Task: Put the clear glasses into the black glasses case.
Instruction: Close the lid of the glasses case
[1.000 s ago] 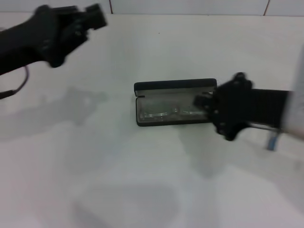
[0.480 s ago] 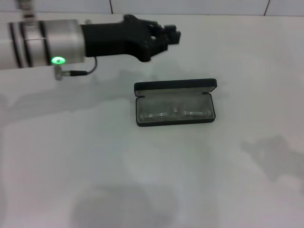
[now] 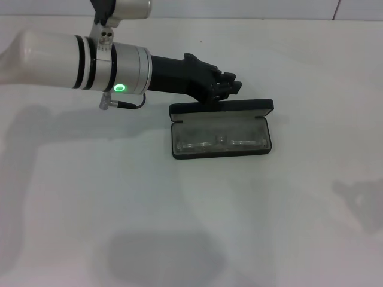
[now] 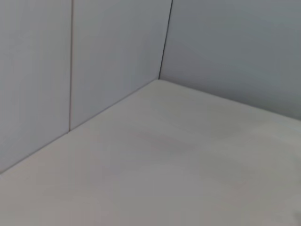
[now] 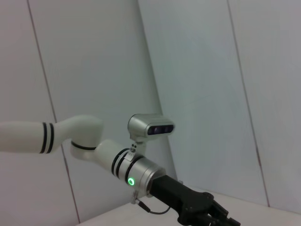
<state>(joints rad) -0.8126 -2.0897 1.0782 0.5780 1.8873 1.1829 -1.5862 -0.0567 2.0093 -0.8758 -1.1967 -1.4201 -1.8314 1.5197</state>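
Head view shows the black glasses case [image 3: 221,128] lying open on the white table [image 3: 179,227], its lid standing up along the far edge, and the clear glasses [image 3: 219,141] already lying inside on the grey lining, folded and barely visible against it. The left gripper [image 3: 230,87] reaches in from the left and hovers just behind the raised lid, near its top edge; whether its fingers are spread or closed I cannot tell from here, and it seems to be carrying nothing. The right gripper is out of sight in every view. With the glasses seated, the job looks nearly done, and my guess is that closing the lid is what remains. To do that well, the fingertips should meet the lid from behind near its middle, pushing forward and down in an arc about the hinge, gently enough that the light case does not slide and no temple arm is caught at the rim.
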